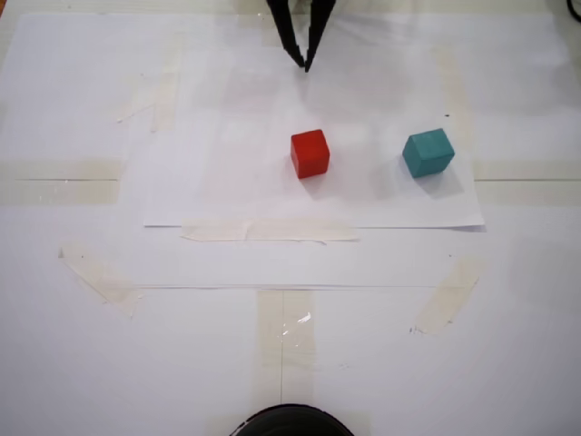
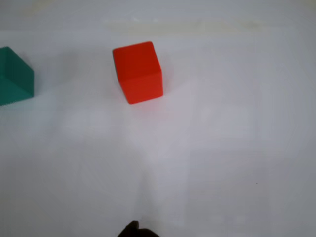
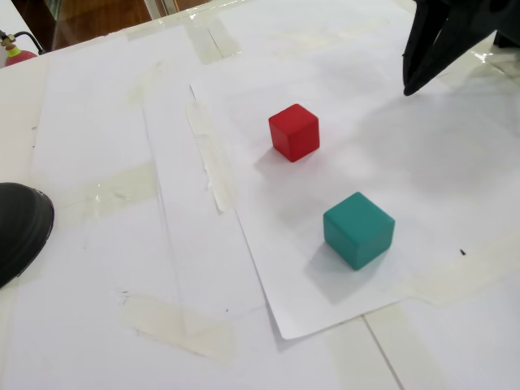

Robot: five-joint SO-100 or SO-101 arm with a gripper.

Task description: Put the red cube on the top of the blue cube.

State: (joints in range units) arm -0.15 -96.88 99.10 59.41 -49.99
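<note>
White paper is covering the bench (image 1: 82,363), and we are seeing several sheets fastened down with strips of pale tape (image 1: 268,232). One smaller sheet (image 1: 227,182) is lying on top, and both cubes are resting on it.

Above its far edge in a fixed view, the black gripper (image 1: 304,62) is hanging with its tips pointing down, well apart from either cube. Its two fingers are converging until the tips are meeting, so we are reading it as clenched on nothing. In the other fixed view it (image 3: 409,88) is entering from the upper right corner, again clear of the cubes. In the wrist view only a dark scrap of it is peeking in at the bottom edge.

We are finding the red cube (image 1: 310,153) sitting flat on the sheet near its middle, nearest to the gripper. We are seeing the blue cube (image 1: 428,152) sitting to its right in that view, apart from it and not touching. In the wrist view the red cube (image 2: 138,72) is lying ahead, with the blue cube (image 2: 15,77) cut off at the left edge.
</note>
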